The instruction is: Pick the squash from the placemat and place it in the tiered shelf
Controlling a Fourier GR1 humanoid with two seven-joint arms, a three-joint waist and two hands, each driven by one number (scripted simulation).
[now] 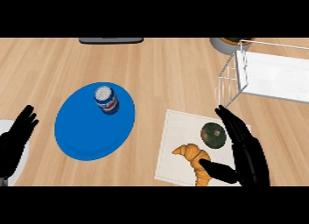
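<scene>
A small dark green squash (213, 134) lies on the pale placemat (178, 135) at the lower middle right. Beside it on the mat is a golden croissant (194, 161). My right hand (248, 154) is open, its fingers stretched along the squash's right side and its thumb by the croissant's end; I cannot tell whether it touches the squash. The white wire tiered shelf (273, 74) stands at the upper right. My left hand (13, 139) rests open at the lower left edge.
A blue plate (86, 131) left of the mat carries a blue and white can (107, 100). A white plate (24, 153) lies under my left hand. A dark flat object (111, 40) and a grey bowl (225, 43) sit at the far edge.
</scene>
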